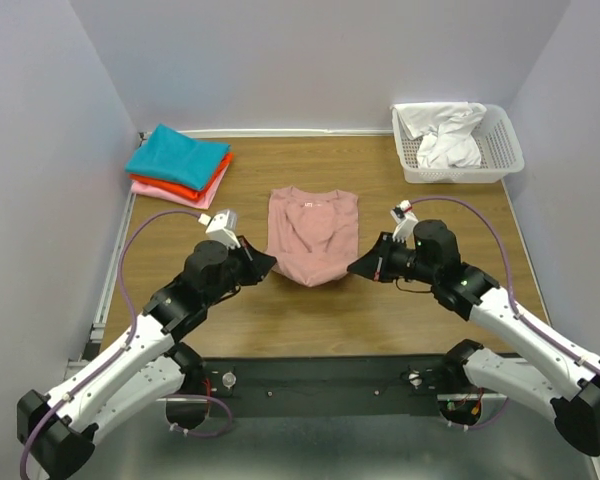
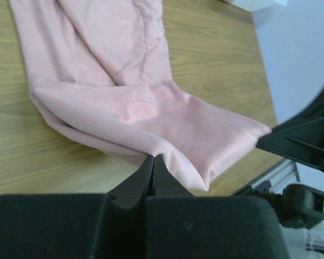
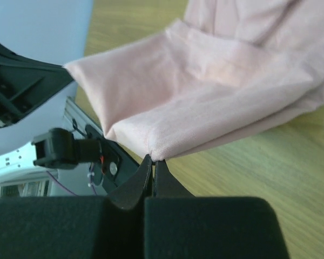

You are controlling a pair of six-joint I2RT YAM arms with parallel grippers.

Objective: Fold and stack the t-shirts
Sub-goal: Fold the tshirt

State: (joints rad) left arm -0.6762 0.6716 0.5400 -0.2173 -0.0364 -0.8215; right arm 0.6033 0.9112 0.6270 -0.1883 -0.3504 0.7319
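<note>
Your left gripper [image 2: 153,161] and right gripper [image 3: 153,163] are both pinching the dusty-pink t-shirt's [image 1: 313,228] near edge, jaws clamped; its white chest text is too small to read.

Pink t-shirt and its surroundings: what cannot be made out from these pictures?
- Top view: print on the pink t-shirt, too small to read.
- Top view: white cloth in the basket, crumpled; its kind is unclear.
- Top view: stack, its bottom layer mostly covered by those above.
- Wrist views: layers pinched by the left gripper and right gripper, hidden inside the fold.
</note>
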